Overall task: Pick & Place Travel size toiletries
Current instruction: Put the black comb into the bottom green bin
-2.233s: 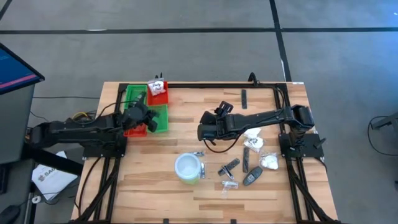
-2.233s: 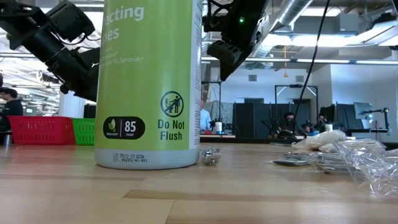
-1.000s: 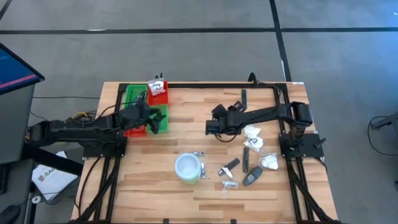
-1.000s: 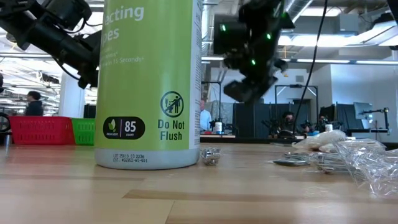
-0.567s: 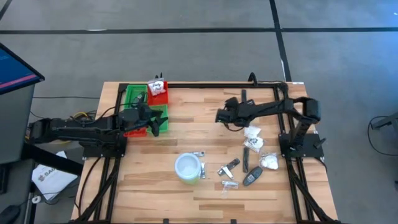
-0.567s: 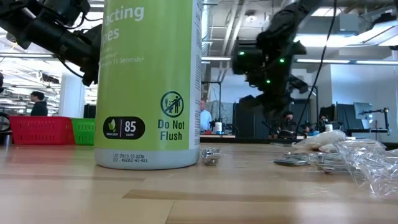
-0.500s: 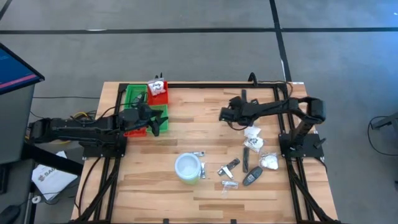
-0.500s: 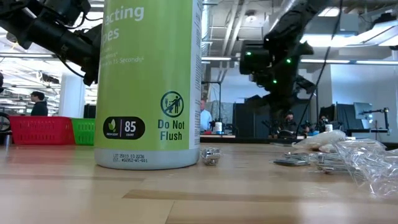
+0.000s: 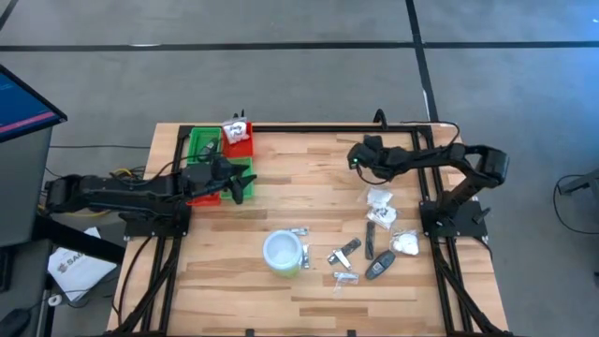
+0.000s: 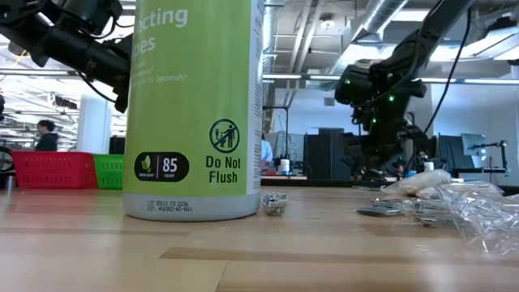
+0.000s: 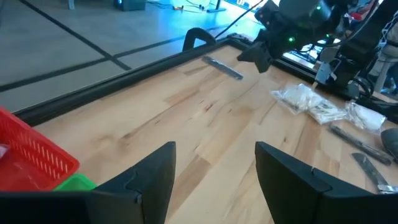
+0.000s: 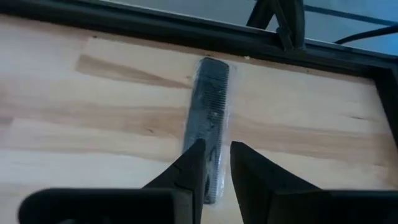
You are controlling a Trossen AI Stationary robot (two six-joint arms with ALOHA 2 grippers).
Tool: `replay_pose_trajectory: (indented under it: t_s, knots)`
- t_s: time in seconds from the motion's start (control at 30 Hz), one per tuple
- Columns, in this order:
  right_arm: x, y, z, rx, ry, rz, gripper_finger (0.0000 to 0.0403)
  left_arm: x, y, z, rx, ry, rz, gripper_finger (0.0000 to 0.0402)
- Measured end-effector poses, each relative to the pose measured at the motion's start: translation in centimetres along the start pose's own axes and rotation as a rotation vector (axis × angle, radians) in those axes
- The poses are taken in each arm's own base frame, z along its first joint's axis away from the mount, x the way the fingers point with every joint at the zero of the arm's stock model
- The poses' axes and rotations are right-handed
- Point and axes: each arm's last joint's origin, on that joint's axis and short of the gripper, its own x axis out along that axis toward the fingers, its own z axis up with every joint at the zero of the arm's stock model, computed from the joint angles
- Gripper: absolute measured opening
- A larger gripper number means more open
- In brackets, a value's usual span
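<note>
Right wrist view: the right hand (image 12: pixel 214 168) hangs over a wrapped black comb (image 12: pixel 210 124), its fingers (image 12: pixel 189 165) narrowly apart and gripping nothing. The comb lies flat on the bench (image 12: pixel 93 130), its long axis running away from the hand toward the black frame rail (image 12: pixel 155 28) at the far edge, its far end just short of that rail. In the high view this comb (image 9: pixel 367 147) lies at the bench's far side, with the other toiletries (image 9: pixel 379 220) scattered nearer. The left hand (image 9: pixel 236 182) waits with fingers spread wide beside the red and green tray (image 9: pixel 201 145).
</note>
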Motion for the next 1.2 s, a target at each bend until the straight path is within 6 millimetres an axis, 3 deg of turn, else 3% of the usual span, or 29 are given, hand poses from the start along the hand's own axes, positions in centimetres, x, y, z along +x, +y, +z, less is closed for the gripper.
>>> replay_pose_trajectory:
  t_s: [0.4, 0.83, 0.97, 1.2]
  knots:
    - [1.4, -0.5, 1.2, 0.055, -0.026, -0.01, 0.0066, 0.3, -0.1, -0.1, -0.001, 0.0, 0.001, 0.0209]
    - [5.2, 1.3, -1.0, 0.058, 0.03, 0.018, 0.0071, 0.3, -0.1, 0.0, -0.003, -0.011, -0.002, 0.0209]
    - [5.3, 1.6, -1.0, 0.051, 0.023, 0.039, 0.0096, 0.3, -0.1, 0.1, -0.004, -0.014, -0.003, 0.0209]
    - [5.1, 1.5, -0.8, 0.083, 0.036, 0.061, 0.0173, 0.3, -0.1, 0.1, -0.005, -0.015, -0.003, 0.0209]
